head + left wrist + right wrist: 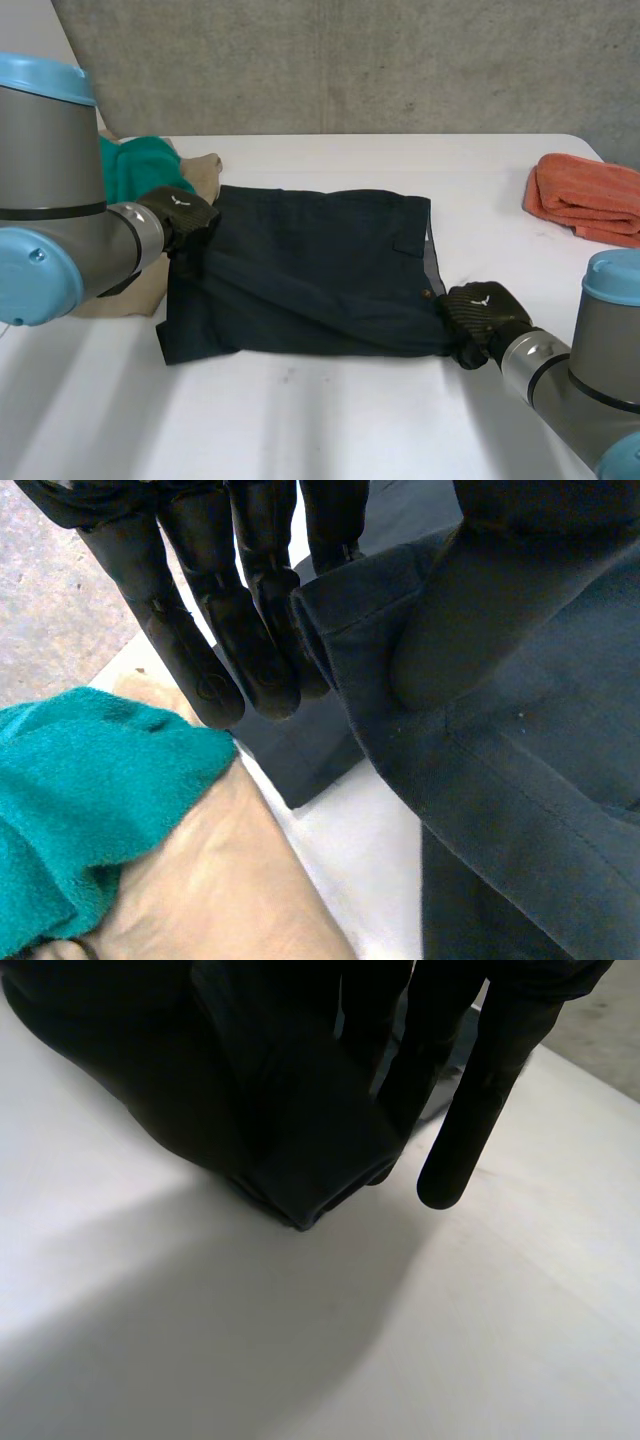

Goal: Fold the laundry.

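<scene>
So, nearest the camera, the right hand (487,312) is clamped on the near right corner of the dark navy shorts (310,270). It has a bunched fold of cloth gripped in its fingers, and one finger sticks out straight beside the bunch. The shorts lie mostly flat in the middle of the white counter (330,430), with a few diagonal creases running toward that corner.

Further back, the left hand (180,215) is on the shorts' left edge, up near the far corner. Its straight fingers pinch a lifted bit of hem against the thumb. The thumb is on top of the cloth.

Just off the shorts' left side there's a beige garment (205,168) with a green towel (135,170) on it. A folded orange towel (590,200) sits well off to the shorts' right, further back.

My guess is both hands have their hold for the next fold. To do it well, I'd raise both corners together, keep the cloth taut between them so the creases pull out, then lay edge on edge without dragging the bottom layer. I'd also keep the left hand from snagging that green towel.
</scene>
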Controlling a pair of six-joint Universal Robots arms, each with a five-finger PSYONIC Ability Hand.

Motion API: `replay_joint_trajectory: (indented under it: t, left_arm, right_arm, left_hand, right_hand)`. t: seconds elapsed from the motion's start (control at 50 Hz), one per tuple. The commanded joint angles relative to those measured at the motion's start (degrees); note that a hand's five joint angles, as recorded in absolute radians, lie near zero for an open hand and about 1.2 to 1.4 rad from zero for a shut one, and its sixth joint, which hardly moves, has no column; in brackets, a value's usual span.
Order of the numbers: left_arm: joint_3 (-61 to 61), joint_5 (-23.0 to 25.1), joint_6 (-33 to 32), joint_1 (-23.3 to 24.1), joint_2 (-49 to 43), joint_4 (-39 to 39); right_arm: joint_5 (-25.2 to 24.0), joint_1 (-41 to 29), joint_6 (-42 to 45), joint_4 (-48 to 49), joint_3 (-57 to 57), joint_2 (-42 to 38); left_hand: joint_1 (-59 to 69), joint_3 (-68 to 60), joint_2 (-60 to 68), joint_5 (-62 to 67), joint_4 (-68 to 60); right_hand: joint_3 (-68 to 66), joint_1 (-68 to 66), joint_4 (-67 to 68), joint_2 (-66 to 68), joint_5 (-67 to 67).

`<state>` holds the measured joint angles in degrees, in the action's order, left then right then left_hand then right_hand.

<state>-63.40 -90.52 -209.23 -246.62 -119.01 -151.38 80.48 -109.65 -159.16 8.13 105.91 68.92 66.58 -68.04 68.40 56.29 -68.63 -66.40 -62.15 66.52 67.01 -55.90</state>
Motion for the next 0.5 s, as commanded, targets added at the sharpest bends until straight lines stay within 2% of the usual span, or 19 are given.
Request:
replay_joint_trajectory:
  t: [0.02,0.1,0.12,0.18,0.22,0.26,0.36,0.48,0.5]
  left_arm:
    - [-7.33,2.01,-0.47,1.31,4.65,3.37]
    - [-15.58,5.17,-5.99,2.37,9.48,8.98]
    - [-17.09,5.70,-7.40,2.37,10.37,9.87]
    - [-22.44,8.24,-12.58,2.72,13.18,12.85]
    - [-24.39,9.48,-14.70,2.72,14.24,13.74]
    - [-25.62,10.79,-16.81,2.72,14.85,13.92]
    - [-22.74,10.37,-16.21,2.28,12.23,10.76]
    - [-11.24,4.57,-13.14,2.02,5.64,3.56]
    - [-6.69,3.26,-12.00,1.76,3.10,0.33]
  right_arm:
    - [0.92,1.10,4.01,-1.70,2.36,9.11]
    - [-2.60,3.38,15.25,-14.07,3.69,15.62]
    - [-4.00,6.00,20.24,-21.15,3.86,17.02]
    - [-6.72,11.80,29.65,-33.73,4.13,18.87]
    - [-8.75,13.23,33.45,-36.86,3.87,19.05]
    - [-11.55,13.32,35.75,-35.82,2.90,18.79]
    - [-10.60,12.80,30.58,-33.18,-1.23,16.25]
    - [-8.85,10.60,21.09,-25.81,-8.43,9.84]
    - [-7.45,10.34,18.90,-23.36,-10.44,7.91]
  left_hand:
    - [13.42,-11.96,11.60,13.71,-11.37]
    - [13.42,-11.96,11.60,13.71,-11.37]
    - [13.42,-11.96,11.60,13.71,-11.37]
    - [13.42,-11.96,11.60,13.71,-11.37]
    - [13.42,-11.96,11.60,13.71,-11.37]
    - [13.42,-11.96,11.60,13.71,-11.37]
    - [13.42,-11.96,11.60,13.71,-11.37]
    - [13.42,-11.96,11.60,13.71,-11.37]
    - [13.42,-11.96,11.60,13.71,-11.37]
  right_hand:
    - [-13.60,-17.85,13.48,12.99,-14.10]
    - [-13.60,-17.85,13.48,12.99,-14.10]
    - [-13.60,-17.85,13.48,12.99,-14.10]
    - [-13.60,-17.85,13.48,12.99,-14.10]
    - [-13.60,-17.85,13.48,12.99,-14.10]
    - [-13.60,-17.85,13.48,12.99,-14.10]
    - [-13.60,-17.85,13.48,12.99,-14.10]
    - [-13.60,-17.85,13.48,12.99,-14.10]
    - [-13.60,-17.85,13.48,12.99,-14.10]
